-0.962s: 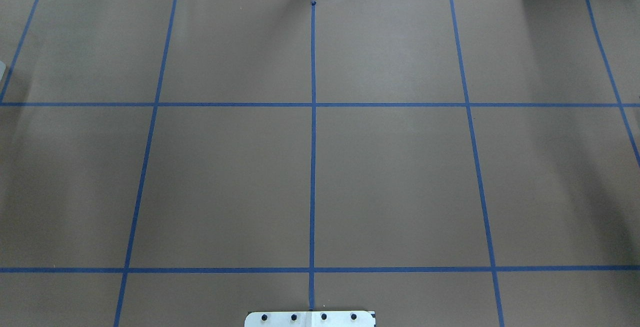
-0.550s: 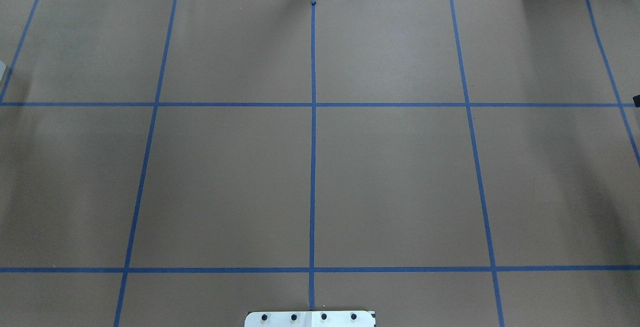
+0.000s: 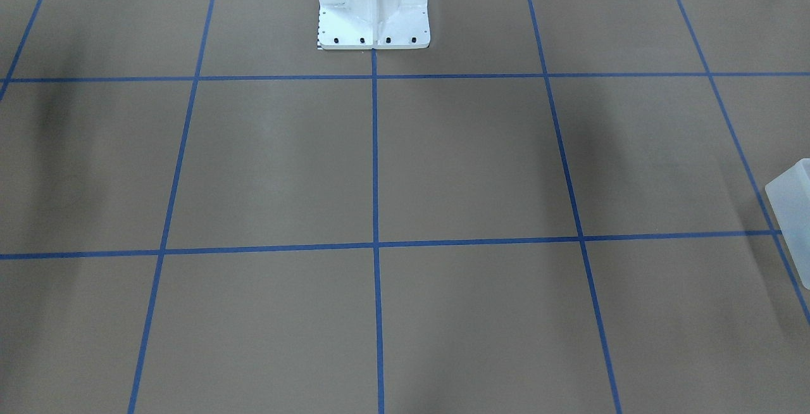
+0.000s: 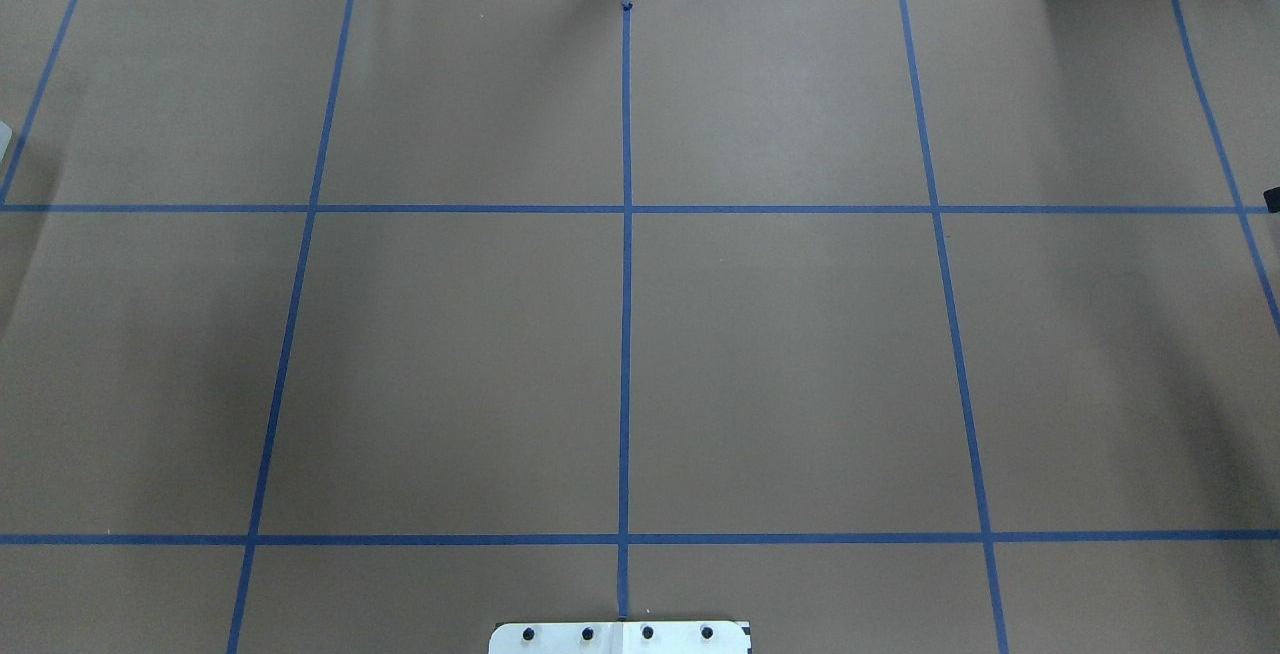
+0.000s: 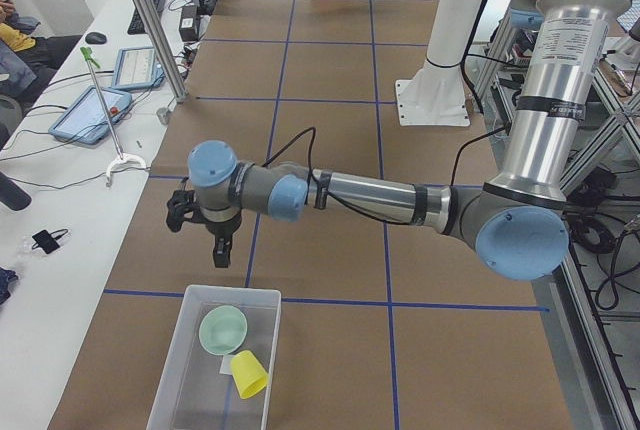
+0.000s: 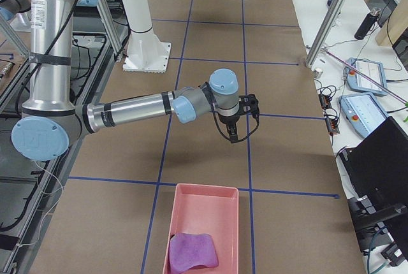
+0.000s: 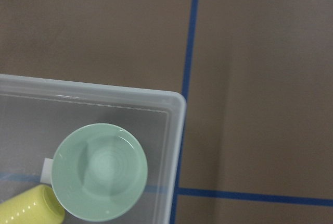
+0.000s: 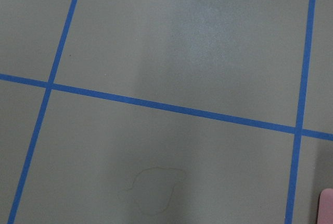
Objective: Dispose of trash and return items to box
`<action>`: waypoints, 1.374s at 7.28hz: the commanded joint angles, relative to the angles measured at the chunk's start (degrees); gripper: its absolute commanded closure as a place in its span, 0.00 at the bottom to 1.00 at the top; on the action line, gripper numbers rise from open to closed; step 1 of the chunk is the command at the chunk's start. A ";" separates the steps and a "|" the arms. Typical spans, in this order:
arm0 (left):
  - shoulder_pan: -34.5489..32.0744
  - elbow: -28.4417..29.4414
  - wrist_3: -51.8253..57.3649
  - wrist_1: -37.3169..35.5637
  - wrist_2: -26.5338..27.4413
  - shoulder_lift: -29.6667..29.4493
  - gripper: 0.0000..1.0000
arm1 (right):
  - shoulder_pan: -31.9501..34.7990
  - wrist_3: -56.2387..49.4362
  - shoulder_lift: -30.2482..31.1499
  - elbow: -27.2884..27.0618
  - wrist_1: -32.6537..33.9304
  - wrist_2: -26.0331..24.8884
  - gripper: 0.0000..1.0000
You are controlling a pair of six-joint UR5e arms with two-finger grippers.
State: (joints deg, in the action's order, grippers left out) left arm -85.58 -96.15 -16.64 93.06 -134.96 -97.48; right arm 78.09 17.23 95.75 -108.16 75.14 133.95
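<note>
A clear plastic box (image 5: 178, 370) sits at the table's left end and holds a green bowl (image 5: 223, 330) and a yellow cup (image 5: 249, 373). My left gripper (image 5: 203, 238) hangs just beyond the box's far rim, and I cannot tell whether it is open. The left wrist view shows the box corner (image 7: 174, 101), the bowl (image 7: 99, 171) and the cup (image 7: 28, 208). A pink bin (image 6: 204, 229) at the right end holds a purple crumpled thing (image 6: 193, 252). My right gripper (image 6: 237, 127) hovers over bare paper short of the bin, and I cannot tell its state.
Brown paper with a blue tape grid (image 4: 626, 209) covers the table. The white robot base (image 3: 373, 2) stands at the middle of the near edge. Tablets and cables (image 5: 95, 110) lie on the side bench. The box edge (image 3: 794, 211) shows in the front view.
A small dark part has come into the overhead view at its right edge. The shadow at the left side has shifted toward the middle.
</note>
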 commanded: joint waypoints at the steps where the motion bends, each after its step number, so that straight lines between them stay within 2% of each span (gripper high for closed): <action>1: 9.41 -18.40 -13.49 -3.42 0.22 6.59 0.01 | -0.48 -0.09 0.05 0.05 0.18 -0.54 0.00; 2: 10.78 -19.41 -14.89 -2.55 0.31 9.04 0.01 | -0.48 -0.09 -0.04 0.32 0.18 -0.45 0.00; 4: 10.61 -19.77 -8.68 10.58 0.31 19.64 0.01 | -1.45 0.00 -2.30 3.29 0.36 0.16 0.00; 6: 11.05 -19.52 -8.06 12.49 0.40 22.15 0.01 | -1.27 -0.09 -2.32 3.92 0.18 0.96 0.00; 8: 10.44 -19.42 -1.57 12.40 1.36 22.68 0.01 | -1.27 -0.96 -2.41 4.10 1.49 1.74 0.00; 10: 10.35 -19.33 -0.24 12.40 1.45 23.47 0.01 | -1.88 -1.05 -2.50 4.53 2.29 4.90 0.00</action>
State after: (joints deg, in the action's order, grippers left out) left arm -75.11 -115.44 -18.36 105.45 -133.65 -74.68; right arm 76.68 16.32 93.33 -103.99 76.77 137.10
